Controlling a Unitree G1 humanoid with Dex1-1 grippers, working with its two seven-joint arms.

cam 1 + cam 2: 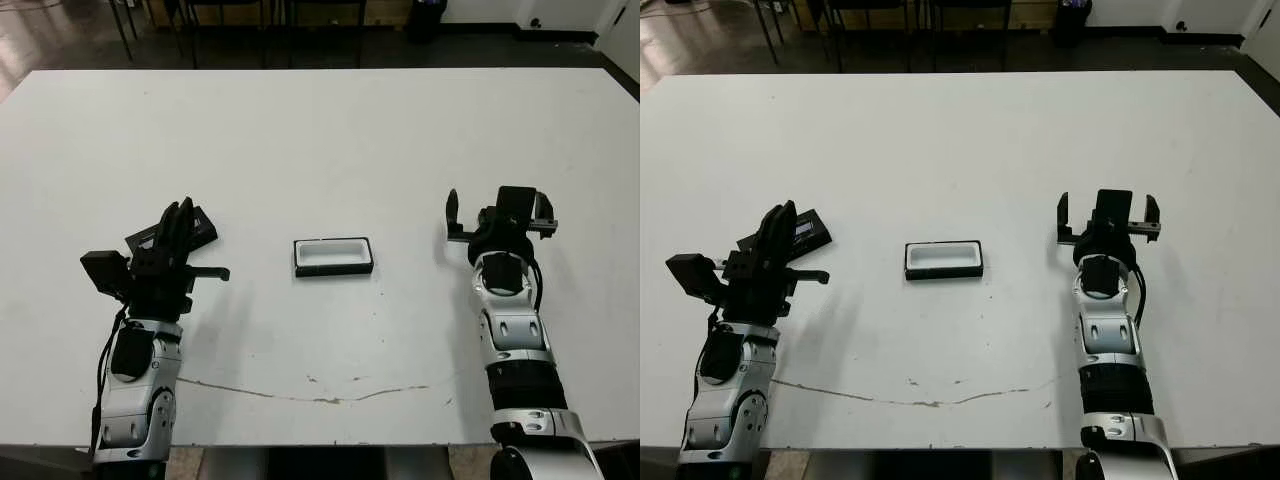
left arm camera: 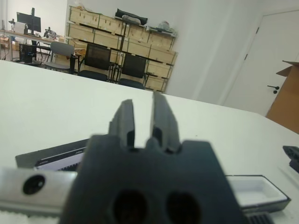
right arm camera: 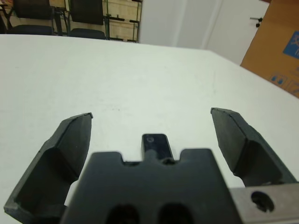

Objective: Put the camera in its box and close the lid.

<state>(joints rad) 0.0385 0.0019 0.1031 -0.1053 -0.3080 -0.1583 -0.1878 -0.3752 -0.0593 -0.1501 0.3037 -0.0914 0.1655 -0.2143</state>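
Observation:
The box (image 1: 333, 256), a shallow black tray with white lining, lies open at the table's middle; it also shows in the left wrist view (image 2: 256, 192). The flat black lid (image 1: 203, 228) with its glossy window rests on the table at the left, partly hidden under my left gripper (image 1: 178, 213), whose fingers (image 2: 163, 122) stand shut with nothing between them. At the right, my right gripper (image 1: 498, 212) is open. The slim black camera (image 3: 155, 143) lies on the table between its spread fingers (image 3: 70, 140), touching neither.
The white table (image 1: 320, 140) stretches wide beyond both grippers. A thin dark crack (image 1: 300, 395) runs along its near part. Chairs and wooden crates (image 2: 117, 51) stand past the far edge; a cardboard box (image 3: 280, 51) sits off to one side.

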